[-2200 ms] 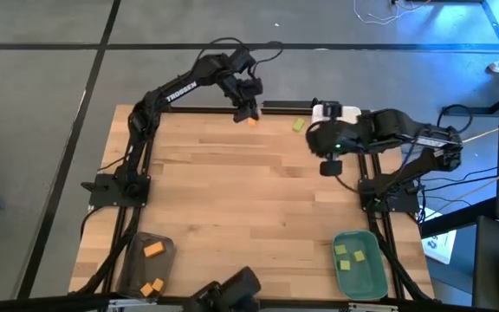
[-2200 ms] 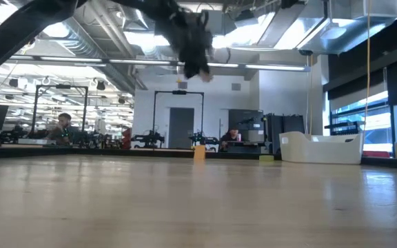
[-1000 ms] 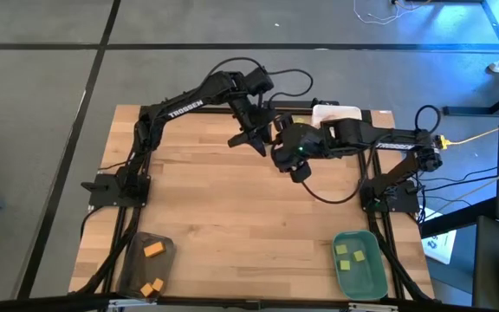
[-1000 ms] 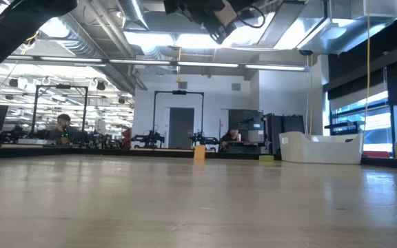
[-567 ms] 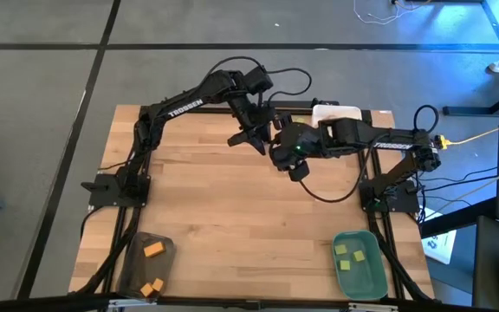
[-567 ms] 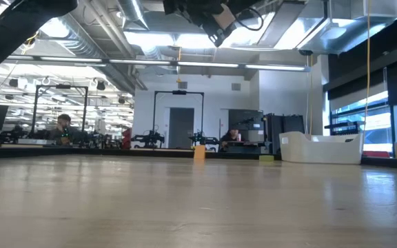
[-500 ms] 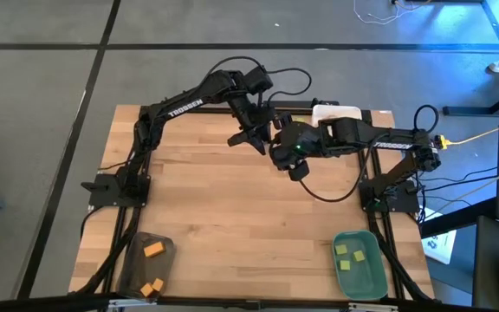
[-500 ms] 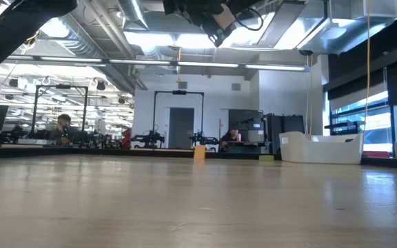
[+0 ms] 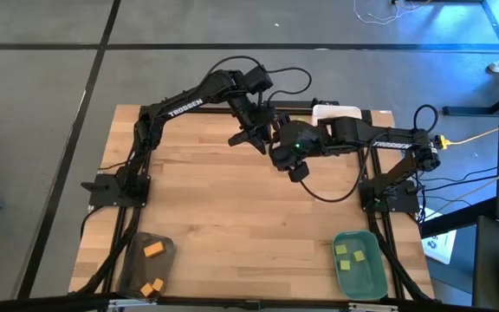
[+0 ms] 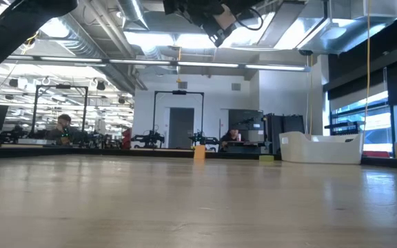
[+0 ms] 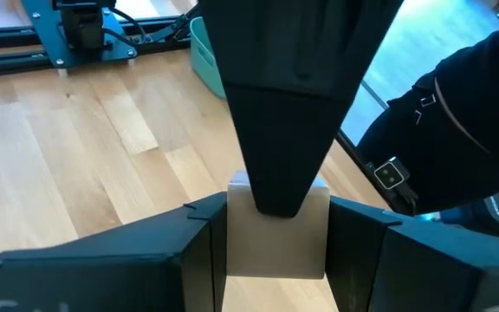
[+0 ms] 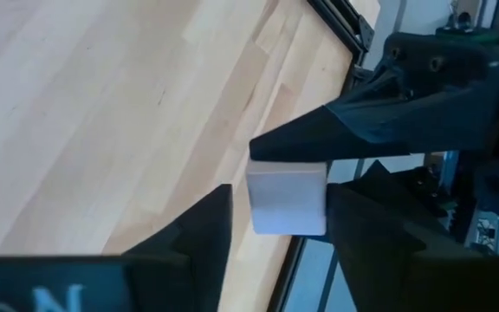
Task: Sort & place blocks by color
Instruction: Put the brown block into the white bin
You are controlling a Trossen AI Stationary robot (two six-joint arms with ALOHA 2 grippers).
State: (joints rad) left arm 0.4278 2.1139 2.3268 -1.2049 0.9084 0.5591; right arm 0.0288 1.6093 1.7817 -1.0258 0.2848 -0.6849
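Looks like a mid-air handoff. Both arms meet high over the far middle of the table (image 9: 232, 217), left gripper (image 9: 248, 137) and right gripper (image 9: 277, 147) nose to nose. The thing between them is 1 pale tan block (image 11: 275, 251), well up off the wood.

The left fingers (image 11: 189, 251) are pinching it, pressed against 2 opposite sides. The right fingers (image 12: 197, 234) straddle the same block (image 12: 287, 201) crosswise but stand spread, with a sliver of gap on 1 side at least, so I'd say the left one carries it right now.

My guess at the step: tan goes to the white tray (image 9: 336, 111) at the far edge on the right arm's side, so the right needs to close on the block, the left needs to let go and back off, then it's a short carry over.

Rest of the scene: grey tray (image 9: 137, 251) near left with orange blocks (image 9: 152, 250) in it, green tray (image 9: 375, 269) near right with green blocks (image 9: 345, 251). From table level I can see 1 more orange block (image 10: 198, 152) standing near the far edge, not yet sorted.

What's in the way? Mostly the 2 grippers themselves, they're packed tight, and a sloppy release drops the block onto the table.
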